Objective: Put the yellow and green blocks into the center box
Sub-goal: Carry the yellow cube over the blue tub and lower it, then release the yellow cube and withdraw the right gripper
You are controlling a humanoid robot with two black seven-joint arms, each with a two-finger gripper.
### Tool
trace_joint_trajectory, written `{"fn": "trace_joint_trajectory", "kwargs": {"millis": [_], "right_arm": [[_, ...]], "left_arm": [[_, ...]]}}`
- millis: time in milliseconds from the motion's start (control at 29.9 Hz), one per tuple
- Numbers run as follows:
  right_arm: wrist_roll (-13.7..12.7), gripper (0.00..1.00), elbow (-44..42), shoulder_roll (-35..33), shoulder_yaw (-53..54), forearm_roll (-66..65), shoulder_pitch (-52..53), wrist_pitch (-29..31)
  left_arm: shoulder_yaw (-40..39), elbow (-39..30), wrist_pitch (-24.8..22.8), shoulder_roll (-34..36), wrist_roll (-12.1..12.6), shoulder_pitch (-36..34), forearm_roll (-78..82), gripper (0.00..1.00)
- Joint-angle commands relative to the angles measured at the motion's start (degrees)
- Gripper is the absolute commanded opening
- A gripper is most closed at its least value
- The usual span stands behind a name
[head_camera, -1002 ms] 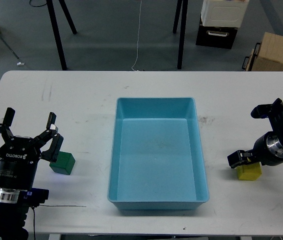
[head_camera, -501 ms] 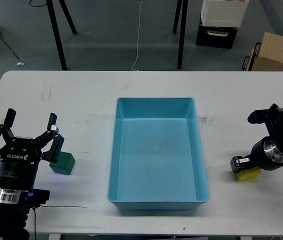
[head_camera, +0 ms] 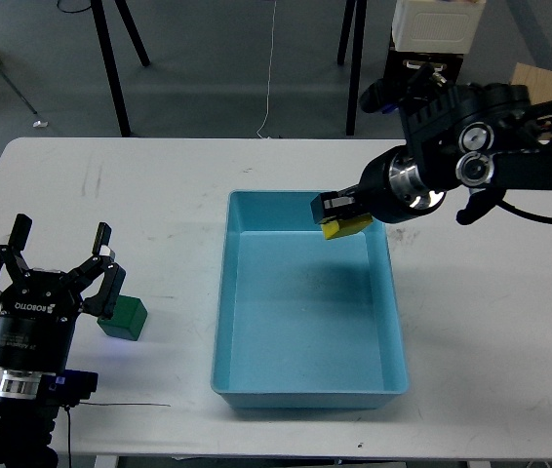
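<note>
The blue box point(head_camera: 389, 322) sits in the middle of the white table. My right gripper point(head_camera: 340, 214) is shut on the yellow block point(head_camera: 346, 228) and holds it in the air above the box's far right corner. The green block point(head_camera: 123, 317) rests on the table at the left. My left gripper point(head_camera: 57, 258) is open, its fingers spread, just left of and above the green block, not touching it that I can tell.
The white table point(head_camera: 159, 205) carries only the box and the green block. Tripod legs point(head_camera: 110, 58), a dark crate point(head_camera: 422, 68) and a cardboard box point(head_camera: 539, 83) stand on the floor beyond the far edge.
My right gripper lifted the yellow block off the table at the right and swung it up and left over the box's far right corner. The left arm stayed still.
</note>
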Motion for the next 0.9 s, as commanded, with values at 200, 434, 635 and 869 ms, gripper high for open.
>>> {"fn": "trace_joint_trajectory", "kwargs": {"millis": [200, 434, 635, 869], "right_arm": [[-0.44, 0.2, -8.88, 17.46, -7.29, 0.21, -8.85, -0.7], [-0.35, 1.0, -9.5, 17.46, -7.29, 0.56, -8.76, -0.7], [-0.35, 1.0, -12.39, 17.46, -5.63, 3.36, -7.89, -0.79], [-0.08, 1.0, -22.58, 14.58, 4.37, 11.19, -6.83, -0.7]], "left_arm": [[-0.02, -0.01, 0.0, 0.11, 0.01, 0.01, 0.0, 1.0], [-0.02, -0.01, 0.0, 0.2, 0.1, -0.25, 0.0, 1.0], [0.07, -0.01, 0.0, 0.2, 0.1, -0.43, 0.0, 1.0], [0.16, 0.17, 0.0, 0.28, 0.18, -0.61, 0.0, 1.0]]}}
